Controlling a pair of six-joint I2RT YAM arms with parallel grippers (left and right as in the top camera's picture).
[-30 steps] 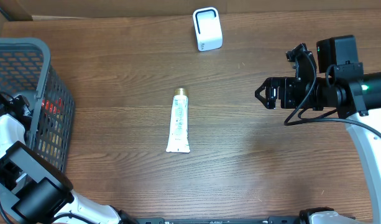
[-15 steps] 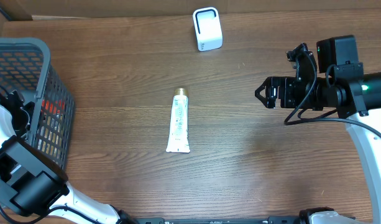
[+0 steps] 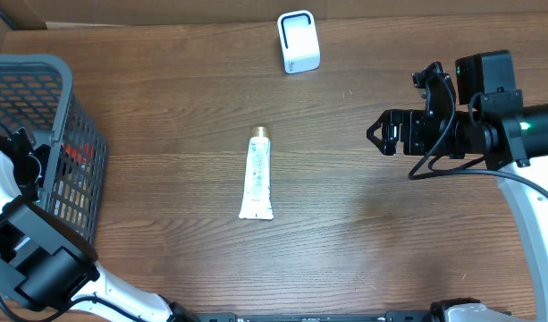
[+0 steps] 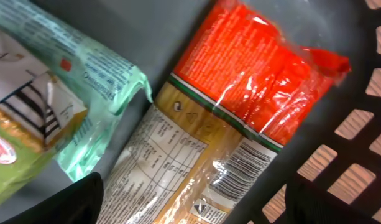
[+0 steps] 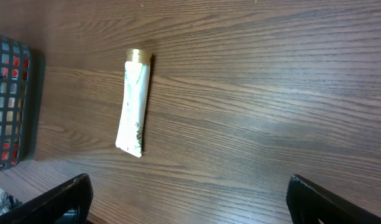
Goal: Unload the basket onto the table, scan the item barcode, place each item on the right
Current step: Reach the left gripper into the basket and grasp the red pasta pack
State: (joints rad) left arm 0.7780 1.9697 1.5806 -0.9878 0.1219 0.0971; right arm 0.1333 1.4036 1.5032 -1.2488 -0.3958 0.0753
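inside the dark grey plastic basket (image 3: 41,67) with grid walls, the left gripper (image 4: 196,208) hangs just over a red and see-through crinkly packet (image 4: 258,68). its two black fingers (image 4: 78,199) stand far apart, one on each side of the packet, and they grasp nothing. the packet lies flat on the basket floor, close to one basket wall. a black and white barcode (image 4: 252,165) shows on the see-through part of the packet, facing up. a pale green plastic packet (image 4: 84,68) lies in the basket too, touching the red one.

outside the basket, well away from it on the brown wooden table (image 3: 166,89), a white squeeze tube with a gold cap (image 3: 257,174) lies flat. further from the basket than the tube, a small white scanner box (image 3: 299,41) stands upright. farthest from the basket, the right gripper (image 3: 376,136) hangs above the table with its fingers spread wide and nothing in them.
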